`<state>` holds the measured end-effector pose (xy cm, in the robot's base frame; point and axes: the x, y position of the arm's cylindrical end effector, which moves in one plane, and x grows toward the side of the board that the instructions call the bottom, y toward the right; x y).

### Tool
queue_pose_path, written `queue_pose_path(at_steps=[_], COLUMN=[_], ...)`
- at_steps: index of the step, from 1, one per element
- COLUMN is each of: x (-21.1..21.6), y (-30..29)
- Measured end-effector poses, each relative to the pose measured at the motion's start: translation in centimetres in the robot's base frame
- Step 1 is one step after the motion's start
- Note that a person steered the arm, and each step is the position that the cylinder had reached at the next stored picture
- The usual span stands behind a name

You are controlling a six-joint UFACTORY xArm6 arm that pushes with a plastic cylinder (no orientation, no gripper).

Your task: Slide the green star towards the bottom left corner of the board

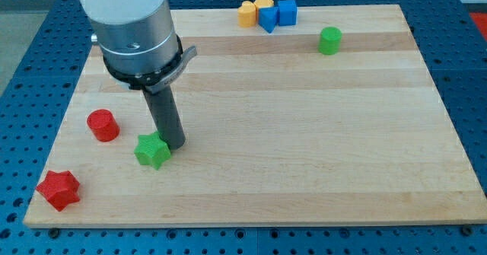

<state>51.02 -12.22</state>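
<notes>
The green star (152, 151) lies on the wooden board (304, 133) in its lower left part. My tip (175, 144) rests on the board right against the star's upper right side. The dark rod rises from there to the grey arm body at the view's top left. A red star (59, 189) sits near the board's bottom left corner. A red cylinder (102, 125) stands to the left of the green star.
At the view's top, near the board's far edge, two orange blocks (247, 13) (264, 3) and two blue blocks (268, 18) (287, 12) sit in a cluster. A green cylinder (329, 40) stands at the upper right.
</notes>
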Motion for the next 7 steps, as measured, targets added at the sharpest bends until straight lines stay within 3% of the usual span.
queue_pose_path(at_steps=[3,7], x=[0.4,4.3], y=[-4.9,-5.0])
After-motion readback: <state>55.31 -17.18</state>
